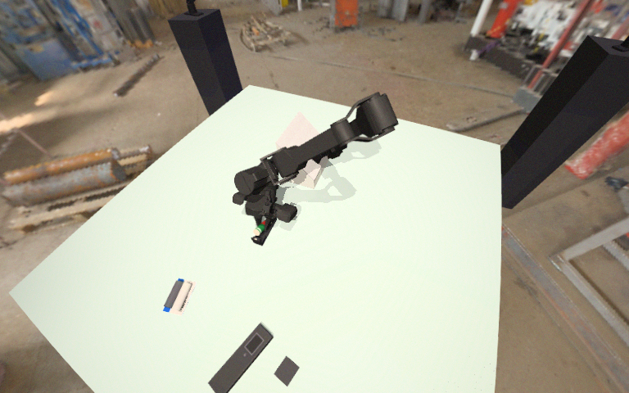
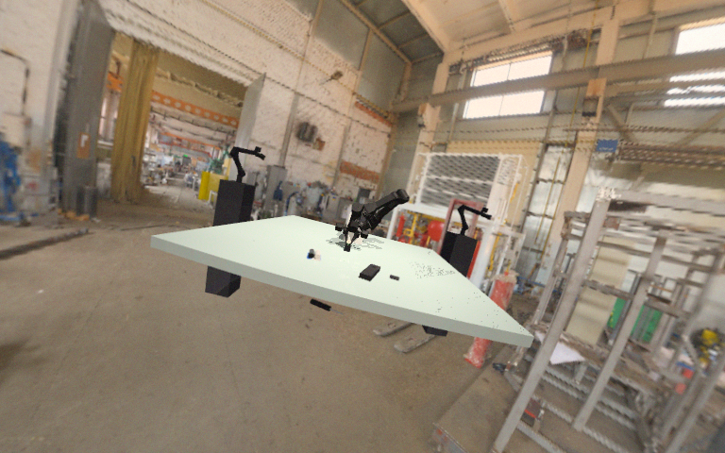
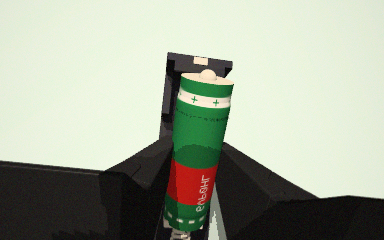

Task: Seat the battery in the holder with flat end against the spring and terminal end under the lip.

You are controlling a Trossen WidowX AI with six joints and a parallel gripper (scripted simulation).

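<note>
End effector (image 3: 192, 200) grips battery (image 3: 200, 145) over holder (image 3: 172, 95), table (image 1: 371, 277) edges far.

End effector (image 3: 197, 165) clamped, arm outstretched

battery (image 3: 199, 155) base in view, holder (image 3: 172, 95) mostly hidden

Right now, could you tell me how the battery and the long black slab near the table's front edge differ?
The battery is a green-and-red cylinder; the long black slab is a flat rectangle with an outlined window. The battery is clamped in the claw over its black holder; the slab lies free on the table. Both are elongated.
</note>
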